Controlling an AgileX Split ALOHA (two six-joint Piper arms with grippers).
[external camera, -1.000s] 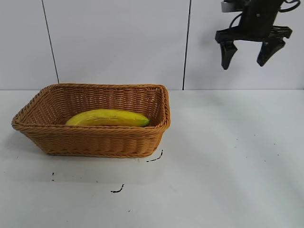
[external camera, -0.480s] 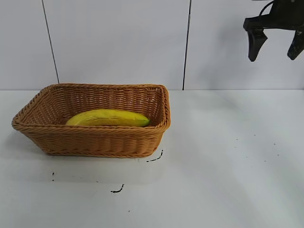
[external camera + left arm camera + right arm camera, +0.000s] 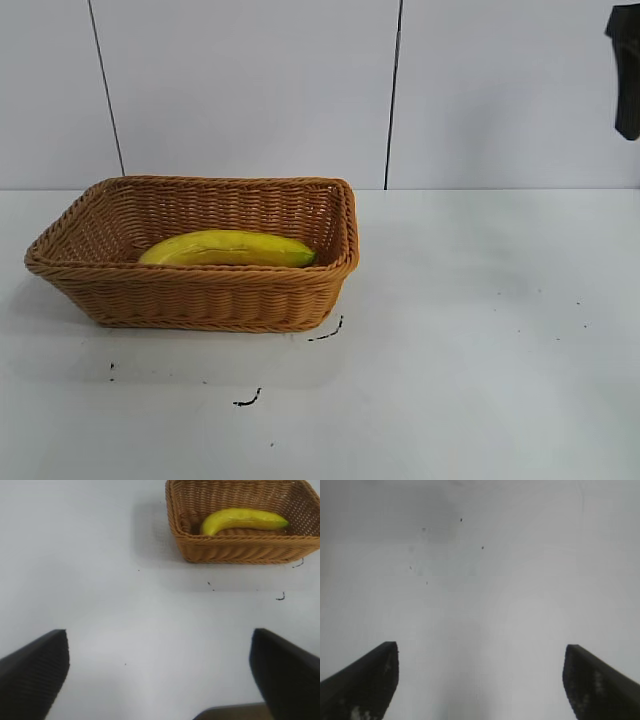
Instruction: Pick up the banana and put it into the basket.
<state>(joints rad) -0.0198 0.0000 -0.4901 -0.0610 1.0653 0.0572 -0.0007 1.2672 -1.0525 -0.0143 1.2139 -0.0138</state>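
Banana: the banana (image 3: 227,249) lies lengthwise on the floor of the basket (image 3: 200,300), its greenish tip toward the basket's right-hand end in the exterior view; the left wrist view shows it the same way (image 3: 243,519), resting inside the wicker walls and touched by nothing else

Basket: upright on the white table (image 3: 480,340), on the left half of the exterior view, with a few small dark marks on the table just in front of it

Right gripper: the right gripper (image 3: 480,680) is high up at the far right edge of the exterior view, only a dark sliver (image 3: 627,70) of it showing there; its wrist view shows the two fingers spread wide with bare table between them and nothing held

Left gripper: the left gripper (image 3: 160,670) is out of the exterior view; its own camera shows its fingers wide apart and empty, well away from the basket and looking across the table at it

Step in hand: the placing looks finished, since the banana is already in the basket and both tools are empty and clear of it

Next move: probably nothing more with the fruit; what remains is only for the right arm to settle in a parked pose away from the basket, with no need to reach toward the wicker again
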